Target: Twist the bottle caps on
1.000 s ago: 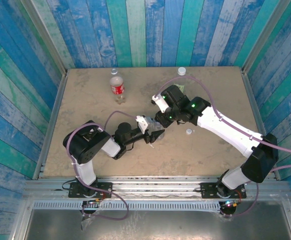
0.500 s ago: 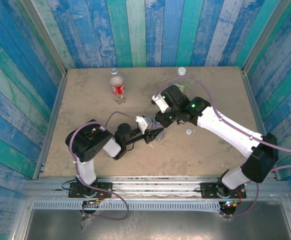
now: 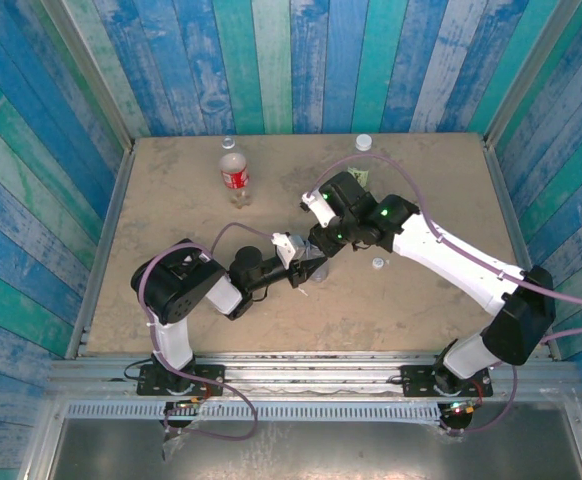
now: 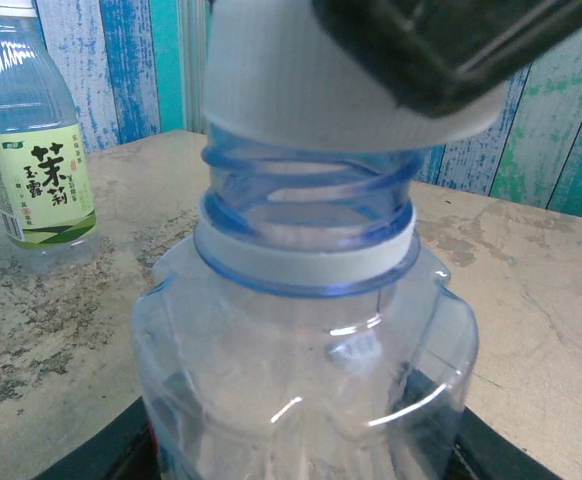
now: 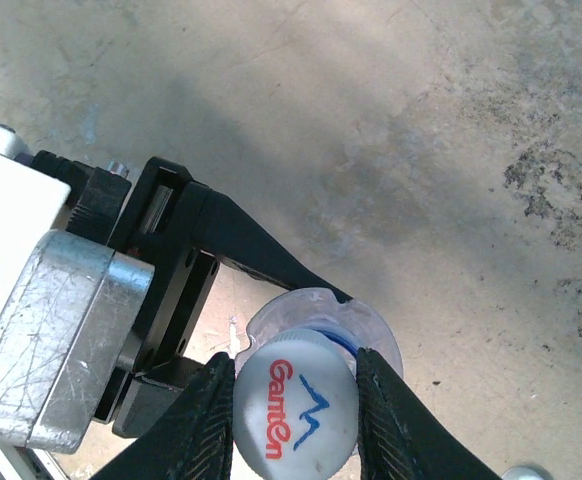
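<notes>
Possibly cross-threads: right pincer (image 5: pixel 296 405) grips the cap (image 4: pixel 301 85) perched on the bluish bottle (image 4: pixel 301 370), threads exposed, left pincer (image 3: pixel 314 269) clamped round its body mid-surface (image 3: pixel 171 200); tilt or bottle spin would cause it.

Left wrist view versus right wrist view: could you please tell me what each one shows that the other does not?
Left wrist: the green-labelled bottle behind, and bare threads of the bluish bottle under the cap. Right wrist: the cap's printed top, pinched by the right gripper, and the left gripper clamping that bottle. Both: the cap atop that bottle's mouth.
</notes>
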You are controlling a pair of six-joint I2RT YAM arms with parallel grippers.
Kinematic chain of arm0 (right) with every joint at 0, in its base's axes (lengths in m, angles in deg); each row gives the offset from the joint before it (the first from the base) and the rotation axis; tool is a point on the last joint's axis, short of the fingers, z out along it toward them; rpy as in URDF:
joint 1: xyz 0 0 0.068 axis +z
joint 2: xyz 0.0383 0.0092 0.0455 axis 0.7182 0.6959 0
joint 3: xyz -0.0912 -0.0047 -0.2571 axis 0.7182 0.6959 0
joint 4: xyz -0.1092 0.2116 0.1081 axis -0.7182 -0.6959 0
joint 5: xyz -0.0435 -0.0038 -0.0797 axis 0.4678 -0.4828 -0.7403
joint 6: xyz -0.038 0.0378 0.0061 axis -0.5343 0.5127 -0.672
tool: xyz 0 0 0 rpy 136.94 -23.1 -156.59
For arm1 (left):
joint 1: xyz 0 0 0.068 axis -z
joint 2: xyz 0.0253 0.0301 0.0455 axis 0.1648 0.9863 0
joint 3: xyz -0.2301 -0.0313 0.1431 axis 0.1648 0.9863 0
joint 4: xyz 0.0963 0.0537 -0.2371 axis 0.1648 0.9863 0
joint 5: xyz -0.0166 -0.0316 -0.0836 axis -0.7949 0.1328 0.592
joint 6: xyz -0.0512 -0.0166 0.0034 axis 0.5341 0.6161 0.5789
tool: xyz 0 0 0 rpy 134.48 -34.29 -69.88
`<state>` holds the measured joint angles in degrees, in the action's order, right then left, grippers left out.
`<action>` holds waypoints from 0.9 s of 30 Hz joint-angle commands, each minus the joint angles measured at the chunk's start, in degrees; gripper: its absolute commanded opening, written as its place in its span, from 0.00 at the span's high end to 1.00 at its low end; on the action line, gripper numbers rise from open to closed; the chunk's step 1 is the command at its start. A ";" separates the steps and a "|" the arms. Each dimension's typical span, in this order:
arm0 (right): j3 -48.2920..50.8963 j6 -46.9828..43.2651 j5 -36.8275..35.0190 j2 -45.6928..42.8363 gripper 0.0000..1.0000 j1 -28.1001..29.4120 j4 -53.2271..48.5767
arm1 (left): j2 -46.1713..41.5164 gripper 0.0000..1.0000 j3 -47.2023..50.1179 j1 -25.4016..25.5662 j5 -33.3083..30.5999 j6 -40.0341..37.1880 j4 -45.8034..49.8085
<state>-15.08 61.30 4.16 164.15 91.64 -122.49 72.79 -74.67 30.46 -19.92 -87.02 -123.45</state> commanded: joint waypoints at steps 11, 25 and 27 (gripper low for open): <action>-1.23 1.00 -2.92 1.41 0.69 0.48 -3.29 | 2.75 0.51 0.11 -0.13 0.97 -0.81 -0.09; -1.24 0.90 -3.84 1.26 0.63 0.42 -2.71 | 2.21 0.51 -0.55 -0.14 1.57 -1.18 1.55; -1.22 0.90 -3.76 1.29 0.63 0.43 -2.56 | 2.28 0.51 -0.64 -0.18 1.59 -1.07 1.67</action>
<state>-15.69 61.80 1.36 164.87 91.95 -123.80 73.19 -74.86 30.41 -19.44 -87.37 -123.69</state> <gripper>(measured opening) 0.375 0.496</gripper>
